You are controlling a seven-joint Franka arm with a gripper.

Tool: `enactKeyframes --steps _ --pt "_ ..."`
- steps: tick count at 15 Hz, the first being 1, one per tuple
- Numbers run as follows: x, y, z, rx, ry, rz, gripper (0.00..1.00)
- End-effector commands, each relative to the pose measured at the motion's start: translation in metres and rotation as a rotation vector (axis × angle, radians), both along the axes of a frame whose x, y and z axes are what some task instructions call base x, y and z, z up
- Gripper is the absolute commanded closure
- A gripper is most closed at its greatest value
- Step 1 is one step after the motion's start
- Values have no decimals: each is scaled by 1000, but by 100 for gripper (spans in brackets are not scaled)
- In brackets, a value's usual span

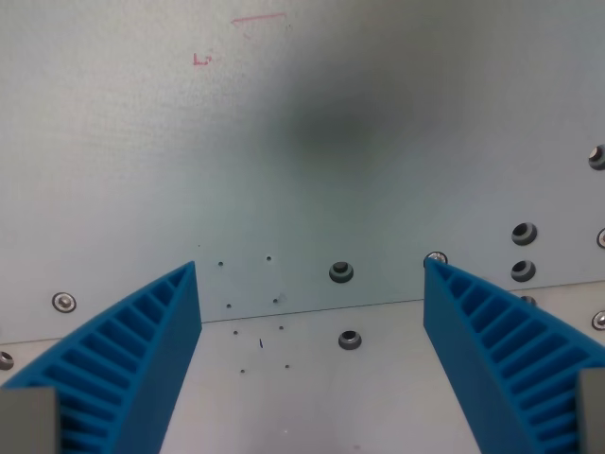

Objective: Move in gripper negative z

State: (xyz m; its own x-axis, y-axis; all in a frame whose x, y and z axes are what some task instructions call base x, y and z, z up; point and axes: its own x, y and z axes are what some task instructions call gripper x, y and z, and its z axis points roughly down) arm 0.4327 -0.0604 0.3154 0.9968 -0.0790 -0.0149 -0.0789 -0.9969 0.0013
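Blue ribbed pincer (312,270) — wide apart, tips toward grey panel (284,142).

The tool (312,267) hangs with blue fingers (142,350) spread wide above a pale metal plate (378,113).

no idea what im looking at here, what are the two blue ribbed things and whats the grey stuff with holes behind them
This single picture comes from a camera mounted on a robot arm's wrist, looking down past its own claw. The two blue ribbed plastic fingers at the lower corners are that claw's halves. They stand wide apart with nothing between them, so the claw is open and holds nothing.

Behind them is a pale grey metal surface, made of panels that meet at a thin seam running across the picture. The round dark spots, such as the grey countersunk screw hole, are fastenings or mounting holes; a few tiny specks lie near the seam. Near the top are faint red pen marks. The dark blur in the middle looks like a shadow.
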Motion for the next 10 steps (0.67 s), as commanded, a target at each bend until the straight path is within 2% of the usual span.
enactKeyframes --steps 1,10 --pt "0 0 7 0 -5 0 0" --pt "0 0 52 0 -5 0 0"
